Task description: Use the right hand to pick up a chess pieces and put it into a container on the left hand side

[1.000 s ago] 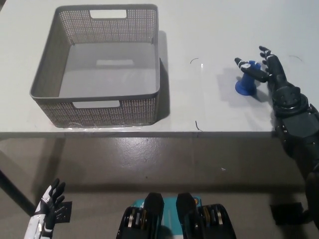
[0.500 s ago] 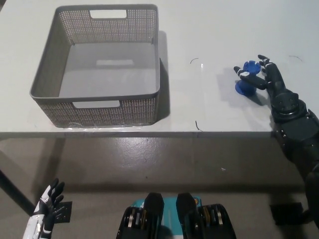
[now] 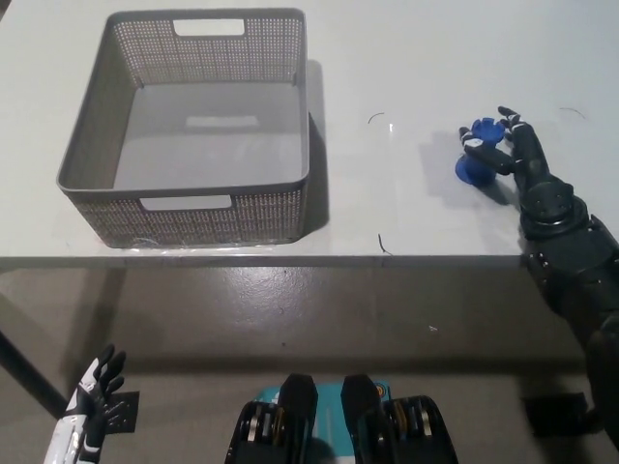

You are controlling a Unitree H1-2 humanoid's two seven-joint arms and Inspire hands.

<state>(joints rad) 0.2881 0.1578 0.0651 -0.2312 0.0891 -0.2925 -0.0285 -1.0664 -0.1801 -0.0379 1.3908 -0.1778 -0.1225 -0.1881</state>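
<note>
White table (image 3: 406, 58), blue chess piece (image 3: 477, 155) upright, right hand (image 3: 513, 155) starting to close around it, basket (image 3: 184, 208) well left

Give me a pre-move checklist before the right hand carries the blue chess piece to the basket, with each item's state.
1. Right hand closed around the blue chess piece: not yet.
2. Piece lifted clear of the table: not yet.
3. Grip firm enough to carry: cannot tell.
4. Grey basket upright, nothing inside: ok.
5. Tabletop between piece and basket free of obstacles: ok.
6. Left hand low, below the table edge, out of the path: ok.
</note>
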